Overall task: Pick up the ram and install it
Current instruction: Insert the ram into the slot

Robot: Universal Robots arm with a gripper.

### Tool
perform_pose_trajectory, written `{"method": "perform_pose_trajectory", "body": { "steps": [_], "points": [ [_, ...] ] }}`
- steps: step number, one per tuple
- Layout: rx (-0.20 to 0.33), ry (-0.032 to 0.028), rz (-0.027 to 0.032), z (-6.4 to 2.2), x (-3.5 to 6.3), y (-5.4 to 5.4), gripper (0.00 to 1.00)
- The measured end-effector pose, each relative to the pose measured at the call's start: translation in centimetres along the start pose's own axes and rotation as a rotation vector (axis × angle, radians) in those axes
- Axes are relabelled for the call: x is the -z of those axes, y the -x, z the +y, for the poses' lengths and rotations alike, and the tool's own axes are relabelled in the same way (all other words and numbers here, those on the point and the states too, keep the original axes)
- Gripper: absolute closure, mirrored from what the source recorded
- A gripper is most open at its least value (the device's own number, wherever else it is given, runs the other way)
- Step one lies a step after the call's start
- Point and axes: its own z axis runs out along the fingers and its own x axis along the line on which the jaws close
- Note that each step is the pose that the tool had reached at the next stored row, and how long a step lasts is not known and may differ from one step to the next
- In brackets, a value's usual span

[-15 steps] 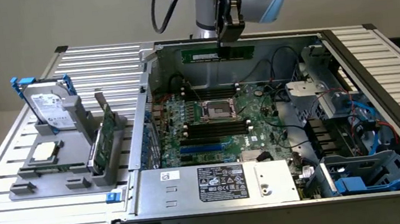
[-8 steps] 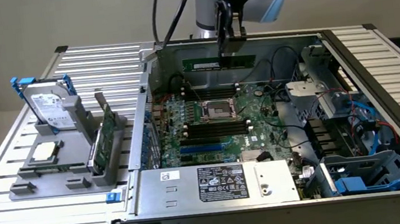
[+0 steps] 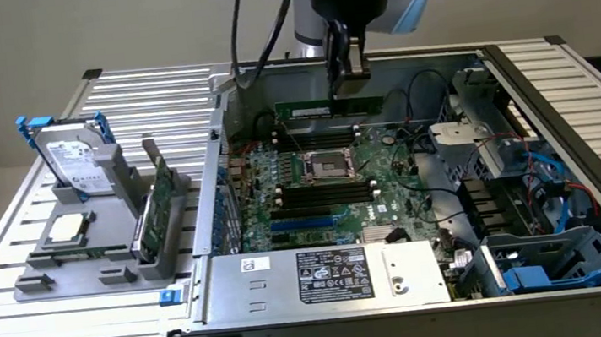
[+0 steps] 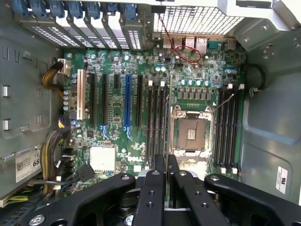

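A slatted metal table (image 3: 25, 336) stands before a plain pale wall and carries an open computer case (image 3: 568, 129) lying on its side. The black gripper (image 3: 345, 85) reaches down into the case from above. Its fingers are pressed close together, pinching the top edge of the ram (image 3: 328, 107). The ram is a long, narrow green stick that hangs level just under the fingertips and is not seated in any slot.

Directly below the gripper lies the green motherboard (image 3: 388, 188). On it the square silver processor socket (image 3: 325, 164) sits just beneath the ram, and a row of long black memory slots (image 3: 326, 193) lies nearer the camera than the socket. A grey power supply (image 3: 325, 276) with a label fills the near end of the case.

In the wrist view the gripper (image 4: 166, 162) hangs over the motherboard (image 4: 117, 113), between one bank of memory slots (image 4: 157, 122) and the processor socket (image 4: 190, 134).

Well off to the exterior view's left of the gripper, outside the case, a grey holder (image 3: 75, 281) carries an upright silver hard drive (image 3: 79, 164) with blue handles and a broader green circuit card (image 3: 158, 206).
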Motion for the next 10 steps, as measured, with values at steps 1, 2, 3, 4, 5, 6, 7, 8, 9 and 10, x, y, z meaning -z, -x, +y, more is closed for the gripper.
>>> {"method": "perform_pose_trajectory", "body": {
  "steps": [1, 2, 3, 4, 5, 6, 7, 8, 9, 10],
  "points": [
    [0.0, 0.0001, 0.0001, -0.01, -0.18, 0.0, 0.86],
    [0.0, 0.0, 0.0001, -0.02, -0.36, 0.0, 0.86],
    [0.0, 0.0, 0.0001, -0.03, -0.54, 0.0, 0.86],
    [0.0, 0.0, -0.0001, -0.04, -0.72, 0.0, 0.86],
    [0.0, 0.0, 0.0, -0.04, -0.91, 0.0, 0.86],
    [0.0, 0.0001, 0.0001, -0.05, -1.09, 0.0, 0.86],
    [0.0, 0.0, 0.0, -0.06, -1.27, 0.0, 0.86],
    [0.0, 0.0, 0.0001, -0.07, -1.45, 0.0, 0.86],
    [0.0, 0.0, 0.0001, -0.08, -1.63, 0.0, 0.86],
    [0.0, 0.0, 0.0001, -0.08, -1.82, 0.0, 0.86]
  ]
}}
